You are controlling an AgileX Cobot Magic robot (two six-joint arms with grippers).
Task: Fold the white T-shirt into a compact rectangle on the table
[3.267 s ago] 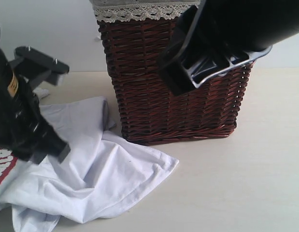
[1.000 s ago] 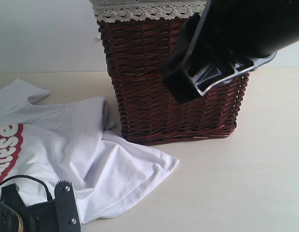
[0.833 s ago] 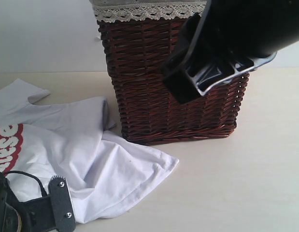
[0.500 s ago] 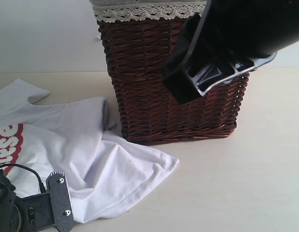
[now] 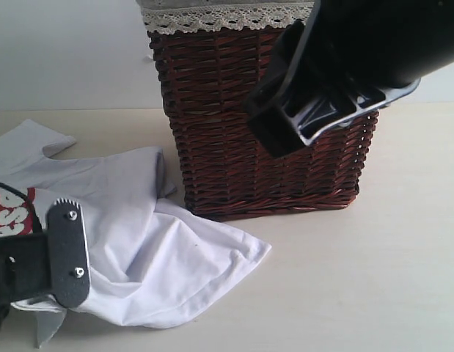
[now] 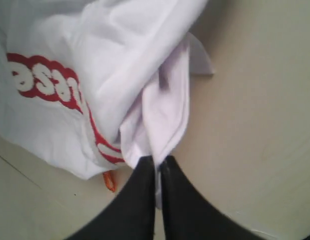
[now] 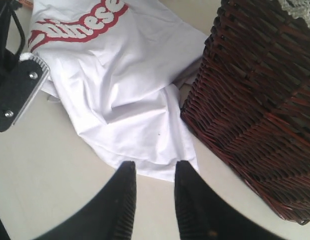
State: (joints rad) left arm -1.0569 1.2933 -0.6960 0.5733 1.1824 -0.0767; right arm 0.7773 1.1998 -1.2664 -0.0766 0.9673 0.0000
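The white T-shirt (image 5: 153, 242) lies crumpled on the table (image 5: 359, 286), to the left of the basket. Its red-outlined letters (image 6: 44, 82) and orange neck tag (image 6: 109, 181) show in the left wrist view. My left gripper (image 6: 157, 161) is shut on a bunched fold of the shirt's edge and holds it well above the table. Its arm (image 5: 61, 253) sits at the lower left of the exterior view. My right gripper (image 7: 153, 169) is open and hangs above the shirt's hem (image 7: 160, 167) beside the basket, touching nothing.
A tall brown wicker basket (image 5: 263, 139) with a lace-trimmed lining (image 5: 219, 18) stands behind the shirt, touching its far edge. The right arm (image 5: 329, 73) hovers in front of the basket's upper right. Bare table stretches to the right (image 5: 388, 242).
The left arm came down from over the shirt to its near edge, shut on the cloth and has now lifted it up and leftward. The right arm has barely moved.
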